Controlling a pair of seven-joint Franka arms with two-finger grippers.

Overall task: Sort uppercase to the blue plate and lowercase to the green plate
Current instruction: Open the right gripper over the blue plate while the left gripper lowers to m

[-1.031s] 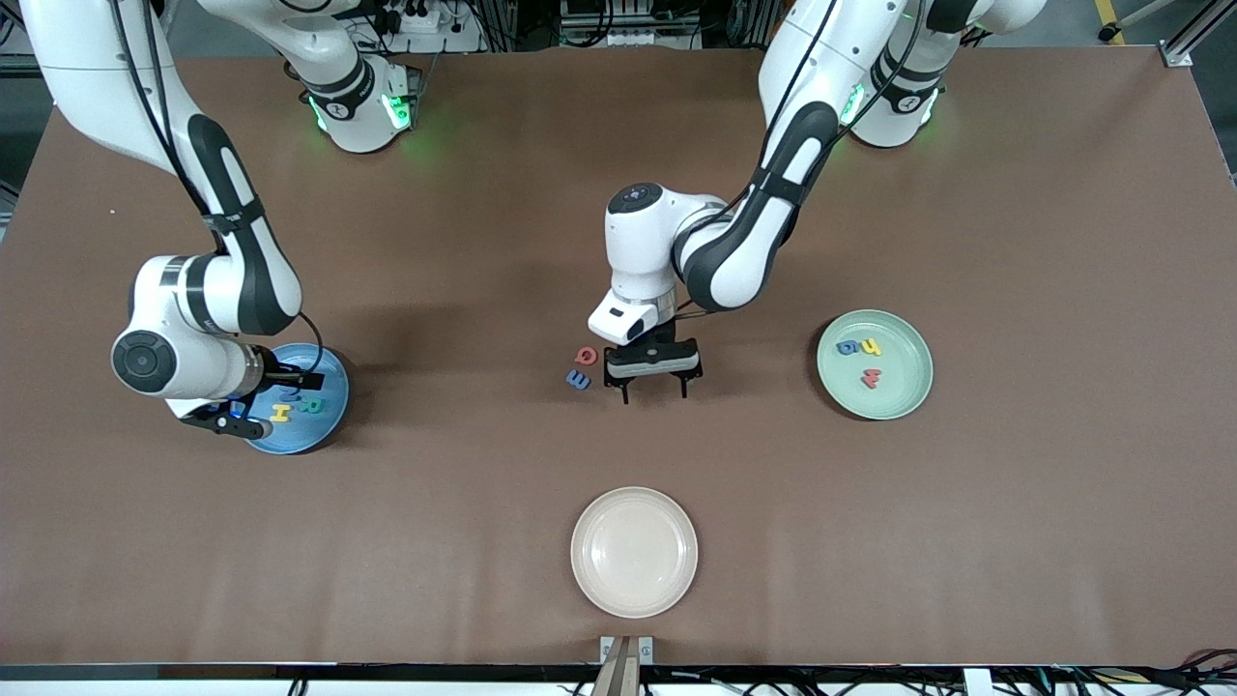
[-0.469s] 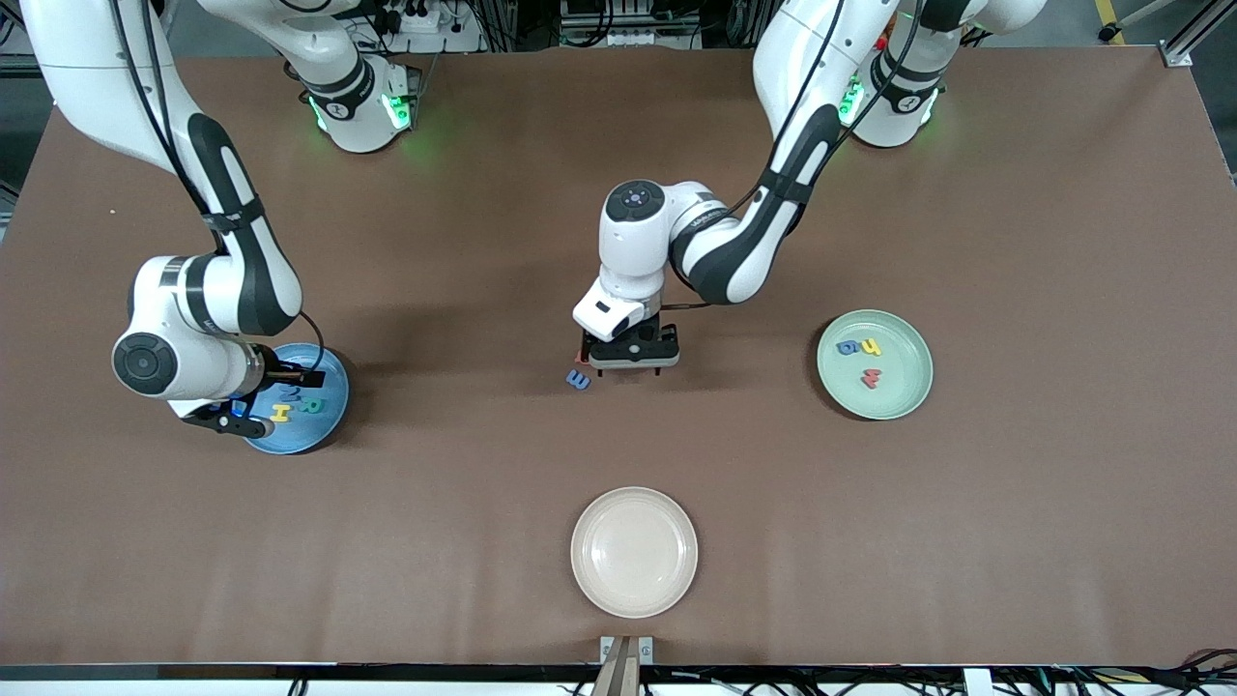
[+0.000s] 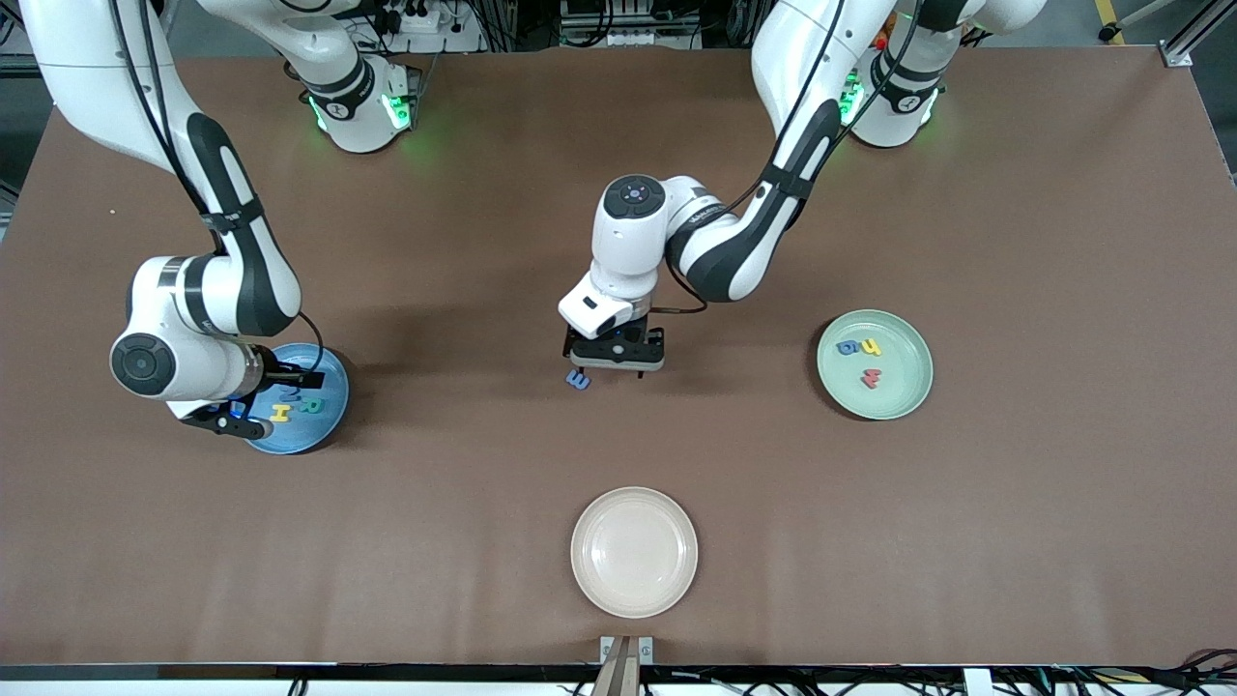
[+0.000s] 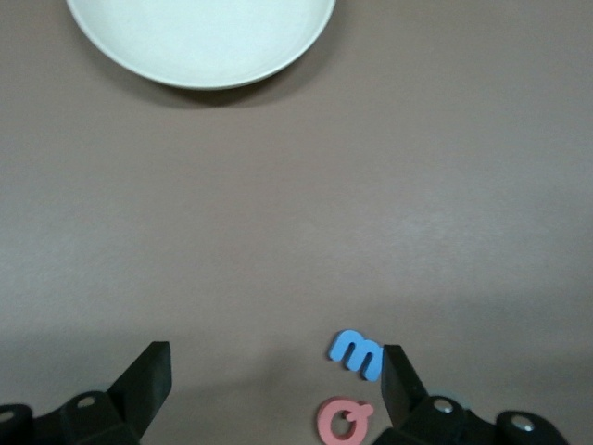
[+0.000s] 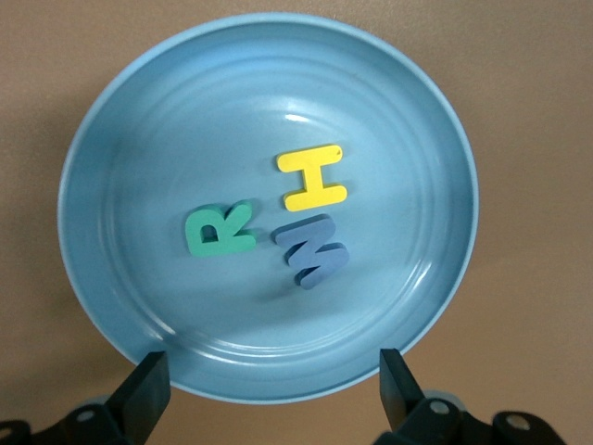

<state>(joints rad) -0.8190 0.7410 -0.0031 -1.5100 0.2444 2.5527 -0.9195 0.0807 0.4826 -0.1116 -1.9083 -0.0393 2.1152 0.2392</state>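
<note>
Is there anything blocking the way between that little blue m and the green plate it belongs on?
Nothing visible does. The blue m lies on bare table beside the red Q, under the left gripper. Only open tabletop lies between it and the green plate.

Brown worktop [image 3: 1015, 503], matte, plain surface. One cream-white plate [image 3: 634, 552] on it, round, shallow, nothing in it, sits at the worktop edge nearest the front camera, about midway between the two ends. Its rim also shows in the left wrist view [image 4: 200, 42].
</note>
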